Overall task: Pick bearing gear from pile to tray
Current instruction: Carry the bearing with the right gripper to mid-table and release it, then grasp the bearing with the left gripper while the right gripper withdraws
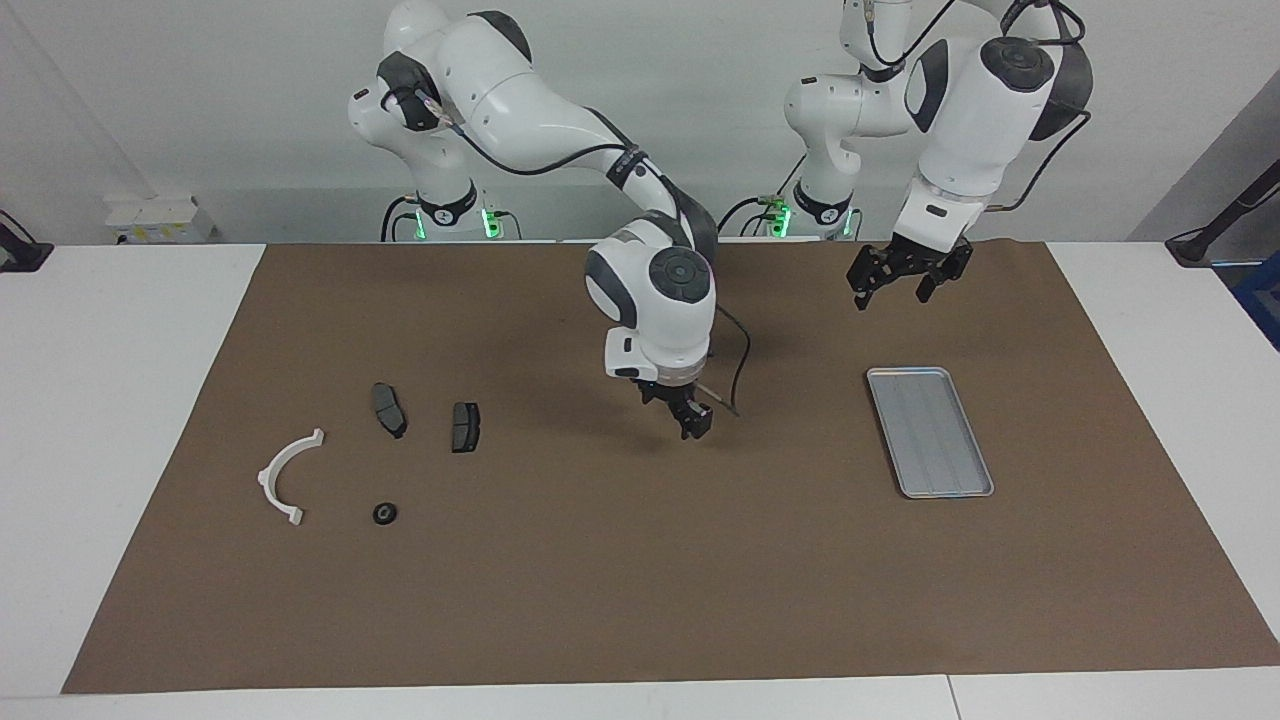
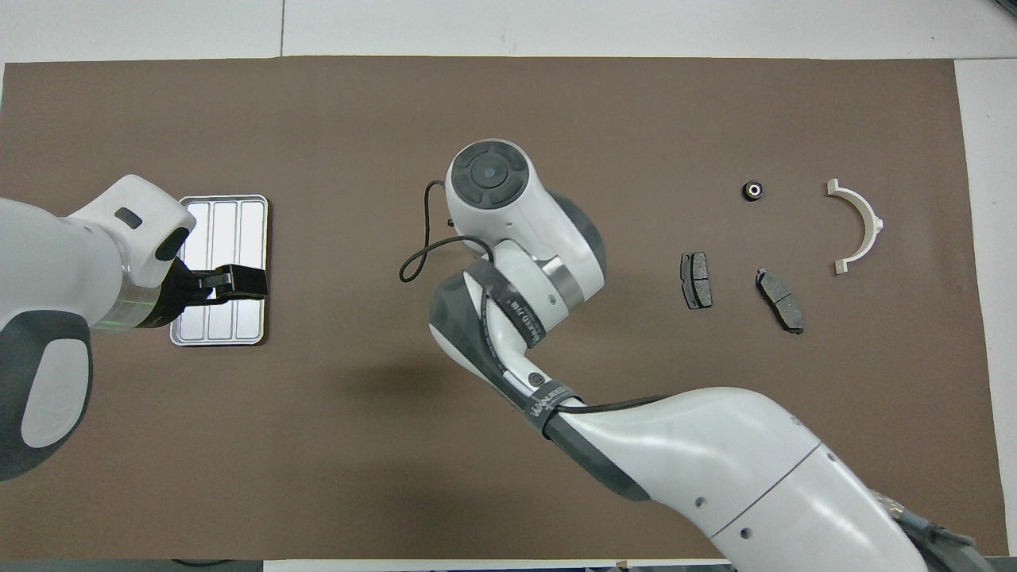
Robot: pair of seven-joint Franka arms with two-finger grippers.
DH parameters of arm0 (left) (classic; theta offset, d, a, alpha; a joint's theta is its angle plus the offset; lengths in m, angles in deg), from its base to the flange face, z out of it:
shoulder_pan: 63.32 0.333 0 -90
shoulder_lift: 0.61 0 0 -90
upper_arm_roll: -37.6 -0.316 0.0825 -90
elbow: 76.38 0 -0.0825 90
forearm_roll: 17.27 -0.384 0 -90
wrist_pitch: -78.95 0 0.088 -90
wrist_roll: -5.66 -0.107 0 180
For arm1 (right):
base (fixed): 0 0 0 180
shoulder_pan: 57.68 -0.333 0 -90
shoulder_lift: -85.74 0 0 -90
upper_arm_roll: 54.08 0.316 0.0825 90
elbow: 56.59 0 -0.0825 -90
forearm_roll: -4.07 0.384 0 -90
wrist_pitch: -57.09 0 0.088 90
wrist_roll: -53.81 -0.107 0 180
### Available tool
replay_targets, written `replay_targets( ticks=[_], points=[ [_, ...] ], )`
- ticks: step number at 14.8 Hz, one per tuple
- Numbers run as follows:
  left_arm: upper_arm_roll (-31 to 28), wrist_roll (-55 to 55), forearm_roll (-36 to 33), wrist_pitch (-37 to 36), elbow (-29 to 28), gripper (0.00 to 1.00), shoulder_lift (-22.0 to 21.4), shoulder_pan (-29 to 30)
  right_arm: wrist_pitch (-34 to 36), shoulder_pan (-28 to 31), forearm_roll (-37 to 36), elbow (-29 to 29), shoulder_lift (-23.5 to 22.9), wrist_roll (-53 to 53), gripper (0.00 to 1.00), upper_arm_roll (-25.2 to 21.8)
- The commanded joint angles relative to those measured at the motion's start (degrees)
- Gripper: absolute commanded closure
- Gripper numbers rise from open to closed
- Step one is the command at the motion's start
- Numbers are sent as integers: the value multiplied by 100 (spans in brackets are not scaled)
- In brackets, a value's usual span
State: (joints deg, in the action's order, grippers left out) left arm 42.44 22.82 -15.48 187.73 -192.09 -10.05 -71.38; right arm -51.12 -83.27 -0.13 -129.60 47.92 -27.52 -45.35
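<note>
Counter (image 1: 100, 400): white, covered by a matte brown mat (image 1: 640, 600).
Tray (image 1: 929, 431): flat silver-grey metal, rounded corners, low rim, faint lengthwise ribs; seen toward the left arm's end of the mat.
Bearing gear (image 1: 385, 513): small black round piece, lying on the mat toward the right arm's end, beside the bracket.
Bracket (image 1: 286, 476): white curved half-ring, nearest that end's edge.
Brake-pad plates (image 1: 389, 409): two dark grey flat plates, set nearer the robots than the bearing gear.
Right end effector (image 1: 694, 420): hung above bare mat at mid-counter; finger spread cannot be told; nothing seen held.
Left end effector (image 1: 905, 281): raised, fingers wide, empty, over the tray's middle.
</note>
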Motion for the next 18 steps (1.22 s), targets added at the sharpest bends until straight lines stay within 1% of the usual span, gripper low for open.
replay_targets(
  ticks=[1,2,3,4,5,6,7,9,11,12,14,16,18],
  points=[
    [-53,225,6,300,-57,4,64,-108,607,824,-63,314,239,1682,0,86],
    [-53,557,-11,466,-13,4,317,-361,625,1158,-63,305,310,2491,0,86],
    [-53,1117,-177,564,205,4,685,-694,686,1422,-97,305,319,3239,0,68],
    [-53,1836,-518,591,633,4,1280,-1089,704,1677,-167,279,310,3882,0,60],
    [-44,2269,-635,600,1012,4,1730,-1354,652,1967,-273,218,310,4375,0,59],
    [-27,2369,-610,591,1233,5,1961,-1461,626,2231,-361,113,310,4841,0,68],
    [-26,2388,-444,643,1261,5,2076,-1645,599,2425,-422,77,310,5211,0,60],
    [-35,2754,-328,950,1253,5,2462,-2119,319,2716,-563,-203,310,5417,0,68],
    [-44,3195,-319,1493,1297,5,2884,-2410,-207,2936,-660,-589,258,5435,0,59],
    [-35,3284,-319,1836,1297,5,3025,-2446,-497,3032,-695,-765,214,5426,0,59],
    [-35,3302,-337,2050,1279,7,3149,-2446,-833,3165,-756,-977,187,5400,0,51],
    [-35,3293,-363,2225,1244,8,3228,-2446,-1140,3209,-923,-1013,12,5356,0,51],
    [-35,3258,-416,2235,1235,8,3255,-2368,-1273,3209,-924,-1031,-32,5286,0,59]
  ],
)
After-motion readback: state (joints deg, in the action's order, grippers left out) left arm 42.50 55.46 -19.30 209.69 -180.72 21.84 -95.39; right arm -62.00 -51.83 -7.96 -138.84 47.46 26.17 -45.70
